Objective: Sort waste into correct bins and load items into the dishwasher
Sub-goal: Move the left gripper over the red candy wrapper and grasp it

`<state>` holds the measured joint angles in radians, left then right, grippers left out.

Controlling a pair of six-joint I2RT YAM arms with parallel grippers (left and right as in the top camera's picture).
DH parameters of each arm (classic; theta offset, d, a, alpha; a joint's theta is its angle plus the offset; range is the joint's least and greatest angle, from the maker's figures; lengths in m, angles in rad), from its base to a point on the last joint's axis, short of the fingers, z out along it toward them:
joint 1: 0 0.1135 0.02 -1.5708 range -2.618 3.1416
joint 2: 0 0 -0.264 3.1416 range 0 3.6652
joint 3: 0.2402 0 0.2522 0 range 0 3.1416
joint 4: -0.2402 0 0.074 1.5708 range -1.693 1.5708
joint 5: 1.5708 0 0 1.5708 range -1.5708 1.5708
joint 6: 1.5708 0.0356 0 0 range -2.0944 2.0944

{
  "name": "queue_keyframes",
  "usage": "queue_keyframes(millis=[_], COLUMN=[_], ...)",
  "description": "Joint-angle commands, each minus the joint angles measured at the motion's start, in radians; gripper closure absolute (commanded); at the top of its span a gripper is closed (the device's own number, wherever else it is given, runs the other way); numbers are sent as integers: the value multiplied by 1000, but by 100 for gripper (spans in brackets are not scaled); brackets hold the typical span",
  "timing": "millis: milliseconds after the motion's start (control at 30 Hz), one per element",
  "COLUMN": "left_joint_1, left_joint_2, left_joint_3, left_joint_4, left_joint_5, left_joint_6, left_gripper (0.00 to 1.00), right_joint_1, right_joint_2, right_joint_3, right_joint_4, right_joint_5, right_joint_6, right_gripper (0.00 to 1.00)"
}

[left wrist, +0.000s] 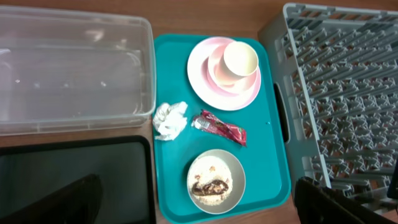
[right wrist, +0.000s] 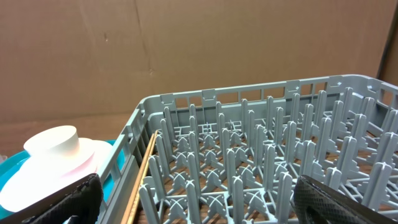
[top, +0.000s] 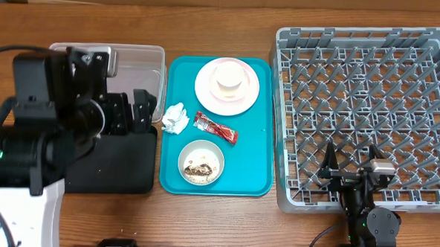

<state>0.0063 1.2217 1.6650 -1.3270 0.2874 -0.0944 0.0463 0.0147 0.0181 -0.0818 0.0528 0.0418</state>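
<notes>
A teal tray (top: pixel 261 140) carries a pale pink plate (top: pixel 243 95) with a cream cup (top: pixel 227 75) on it, a crumpled white napkin (top: pixel 176 119), a red wrapper (top: pixel 215 127) and a whitish bowl (top: pixel 201 163) of rice with brown scraps. My left gripper (top: pixel 129 108) hangs open over the clear tub (top: pixel 137 64) and the black tray (top: pixel 114 167), left of the napkin. From the left wrist the bowl (left wrist: pixel 216 181) lies between its spread fingers (left wrist: pixel 74 202). My right gripper (top: pixel 350 170) is open and empty above the near edge of the grey dish rack (top: pixel 370 93).
The rack's upright pegs (right wrist: pixel 261 162) fill the right wrist view, with the cup and plate (right wrist: pixel 56 146) beyond its left wall. A brown cardboard wall (right wrist: pixel 186 43) stands behind. Bare wooden table (top: pixel 223 220) runs along the front.
</notes>
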Motion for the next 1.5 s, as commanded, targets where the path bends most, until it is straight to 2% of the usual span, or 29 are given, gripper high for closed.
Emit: queue_keyframes(millis=[0, 200, 233, 267, 300, 333, 433, 600, 767, 800, 867, 900, 1000, 1100, 1167, 1300, 1467], left_joint_1=[-7, -7, -7, -7, -8, -12, -60, -227, -392, -435, -464, -477, -499, -507, -516, -549, -590], left_joint_2=[58, 158, 173, 185, 200, 207, 221, 223, 242, 267, 299, 320, 377, 440, 480, 551, 646], left_joint_3=[21, 21, 21, 21, 21, 21, 19, 10, -14, -14, -14, -15, -14, -14, -15, -15, -14], left_joint_4=[-4, -47, -54, -61, -69, -75, -74, -30, 34, 57, 84, 97, 122, 128, 124, 143, 204], left_joint_5=[26, 56, 63, 64, 64, 64, 23, -247, -387, -404, -402, -402, -394, -372, -357, -362, -360], left_joint_6=[-10, -48, -49, -54, -64, -71, -103, -242, -362, -396, -425, -449, -527, -678, -758, -816, -830], left_gripper=[0, 0, 14, 39, 86, 96, 96, 96, 96, 91, 71, 69, 64, 58, 58, 54, 52], right_joint_1=[-3, -3, -3, -3, -3, -3, -3, -3, -3, -3, -3, -3, -3, -3, -3, -3, -3], right_joint_2=[-12, -11, -11, -11, -11, -11, -11, -12, -11, -11, -11, -11, -12, -12, -12, -12, -12], right_joint_3=[-10, -10, -10, -10, -10, -10, -10, -10, -10, -10, -10, -10, -10, -10, -10, -10, -10], right_joint_4=[5, 4, 4, 4, 4, 5, 4, 4, 4, 5, 5, 4, 4, 4, 4, 4, 4], right_joint_5=[6, 6, 6, 6, 6, 6, 6, 6, 6, 6, 6, 6, 6, 6, 6, 6, 6], right_joint_6=[4, 4, 4, 4, 4, 4, 4, 4, 4, 4, 4, 4, 4, 4, 4, 4, 4], right_gripper=[0, 0, 0, 0, 0, 0, 0, 0, 0, 0, 0, 0, 0, 0, 0, 0, 0])
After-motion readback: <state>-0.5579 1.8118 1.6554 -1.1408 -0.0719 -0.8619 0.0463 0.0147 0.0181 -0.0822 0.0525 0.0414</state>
